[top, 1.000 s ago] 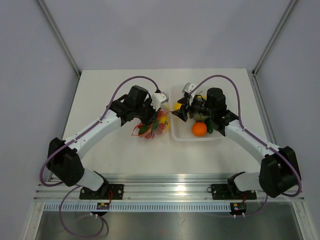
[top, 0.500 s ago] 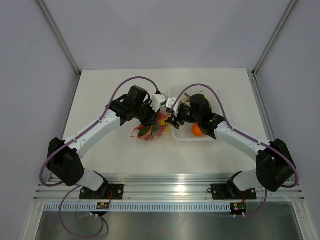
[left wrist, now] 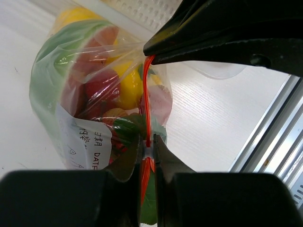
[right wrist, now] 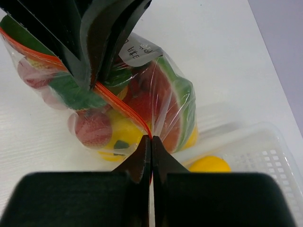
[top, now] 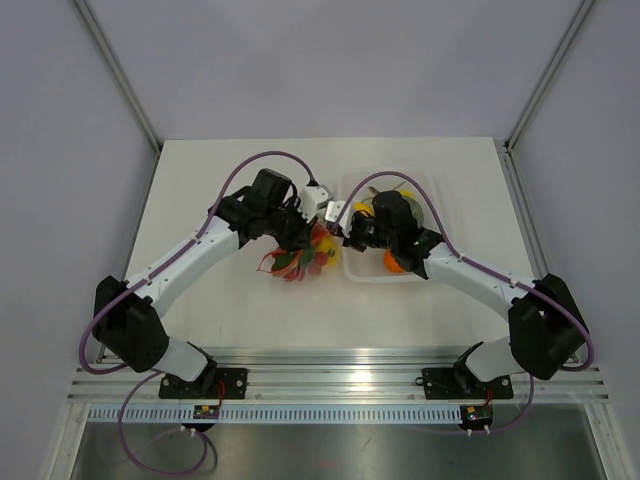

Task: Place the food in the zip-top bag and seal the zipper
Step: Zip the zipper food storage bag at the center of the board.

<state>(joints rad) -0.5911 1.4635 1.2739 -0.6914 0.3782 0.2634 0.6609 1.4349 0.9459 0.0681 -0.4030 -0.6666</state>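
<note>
Between the shut fingertips of the left end effector (left wrist: 147,150) sits the zipper (left wrist: 147,94), pinched tight; just beyond those tips the red-orange strip runs straight and taut to the right end effector (right wrist: 151,141), whose fingers are likewise pressed together on it; both are thus clamped on the same strip, a short stretch apart; to the left of the left end effector's tips the zip-top bag (left wrist: 47,85) bulges with the food (left wrist: 125,87), yellow, red and green pieces all inside the clear plastic; a white label (left wrist: 87,142) printed DATE lies on the bag's near face; whether the bag rests on the white counter (top: 200,180) or hangs just above it I cannot tell; to the right of the right end effector's tips, just beside the bag, stands a white perforated tray (right wrist: 265,151) with a loose lemon (right wrist: 208,164) in it; farther back along that arm, in the top view, an orange (top: 397,263) lies in the same tray, partly hidden under the wrist
</note>
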